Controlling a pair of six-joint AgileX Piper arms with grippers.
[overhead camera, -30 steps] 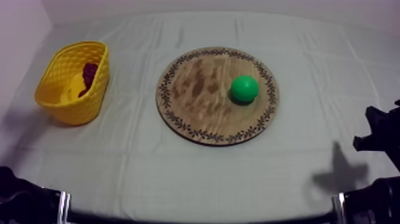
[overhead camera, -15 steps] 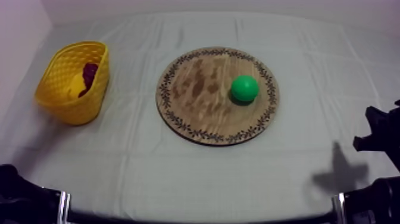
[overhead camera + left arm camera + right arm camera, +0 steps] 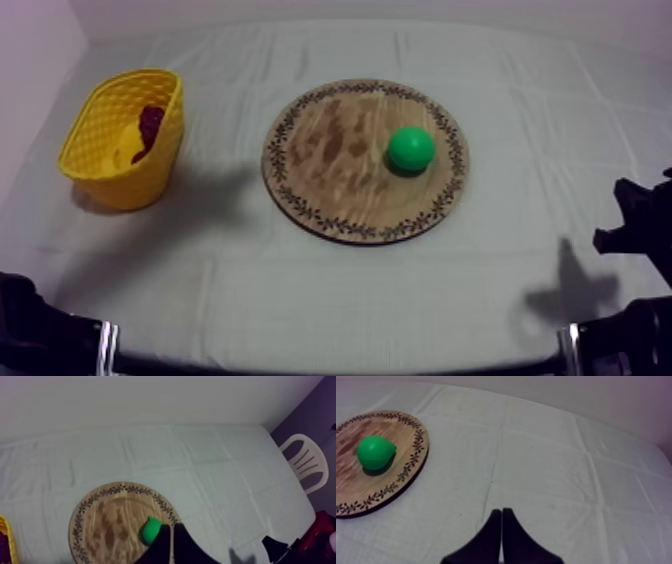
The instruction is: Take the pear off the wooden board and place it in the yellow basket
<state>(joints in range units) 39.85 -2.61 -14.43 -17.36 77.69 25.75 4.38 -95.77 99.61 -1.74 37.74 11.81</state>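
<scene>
A green pear (image 3: 411,149) lies on the right half of the round wooden board (image 3: 330,190) in the middle of the table. The yellow basket (image 3: 95,160) stands at the far left, well apart from the board. In the left wrist view my left gripper (image 3: 170,526) hangs high over the board's right rim, its fingers together as a narrow wedge, with the pear (image 3: 151,530) just beside the tip. My right gripper (image 3: 501,510) is shut on nothing above bare cloth, and the pear (image 3: 376,452) on the board (image 3: 396,483) lies far off to its side.
The basket holds a dark red fruit (image 3: 150,122) and something yellow (image 3: 125,150). My right arm (image 3: 635,228) sits at the table's right edge, my left arm (image 3: 30,325) high at the left. A white chair (image 3: 305,461) stands beyond the table's corner.
A shadow on the cloth has slid from the left of the basket to its right, toward the board. The pear, board, basket and right arm have not moved.
</scene>
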